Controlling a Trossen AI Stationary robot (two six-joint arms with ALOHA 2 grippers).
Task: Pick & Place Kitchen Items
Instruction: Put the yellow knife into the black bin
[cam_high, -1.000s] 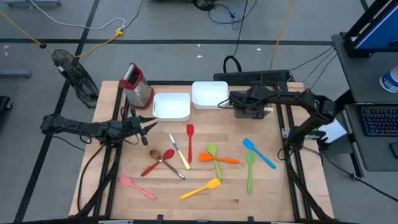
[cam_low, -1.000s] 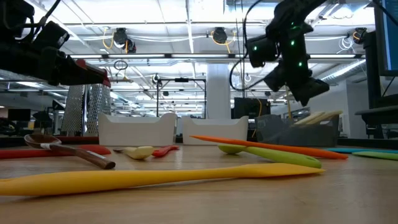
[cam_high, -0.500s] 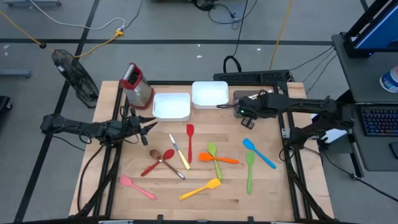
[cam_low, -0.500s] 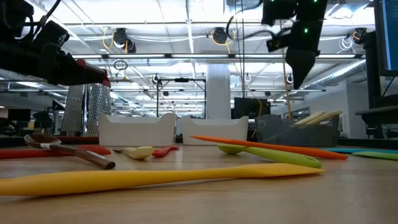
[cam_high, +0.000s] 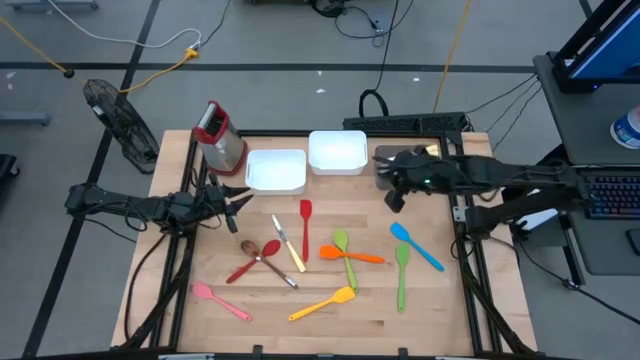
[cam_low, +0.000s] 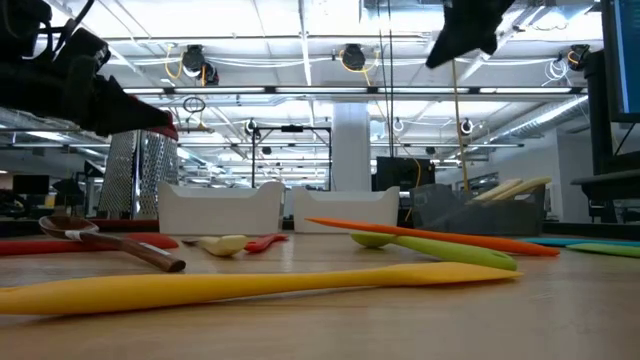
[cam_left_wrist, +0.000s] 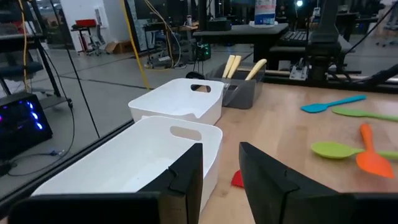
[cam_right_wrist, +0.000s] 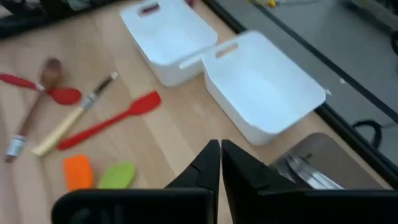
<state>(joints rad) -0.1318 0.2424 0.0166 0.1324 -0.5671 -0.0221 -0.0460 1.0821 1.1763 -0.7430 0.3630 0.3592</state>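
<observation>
- Kitchen utensils lie loose across the middle of your wooden table (cam_high: 420, 300): a red silicone spatula (cam_high: 305, 222), a pale-handled steel knife (cam_high: 288, 243), a brown wooden spoon (cam_high: 266, 262) crossed with a red spoon (cam_high: 252, 261), and a pink spatula (cam_high: 221, 301) toward the front left corner.
- Toward the front edge you have a yellow spatula (cam_high: 323, 303); in the low view it stretches across the foreground (cam_low: 250, 285).
- At the centre, an orange spatula (cam_high: 351, 254) crosses a light green spoon (cam_high: 345, 256); nearer the right edge a second green spoon (cam_high: 402, 274) lies just beside a blue spatula (cam_high: 416, 245).
- Along the back edge stand two white rectangular plastic trays, the left tray (cam_high: 276, 171) and the right tray (cam_high: 337, 152), both showing nothing inside.
- A dark grey tray (cam_high: 405, 160) sits just beside the right white tray; the left wrist view shows pale handles standing up in it (cam_left_wrist: 239, 93).
- A red-topped metal box (cam_high: 218, 136) stands at the back left corner.
- Your right gripper (cam_high: 394, 196) hangs in the air in front of the dark tray, carrying nothing; its wrist view shows the fingers (cam_right_wrist: 208, 163) pressed nearly together.
- Your left gripper (cam_high: 240, 201) waits near the left edge, beside the left white tray, with its fingers (cam_left_wrist: 186, 171) set narrowly apart and holding nothing.
</observation>
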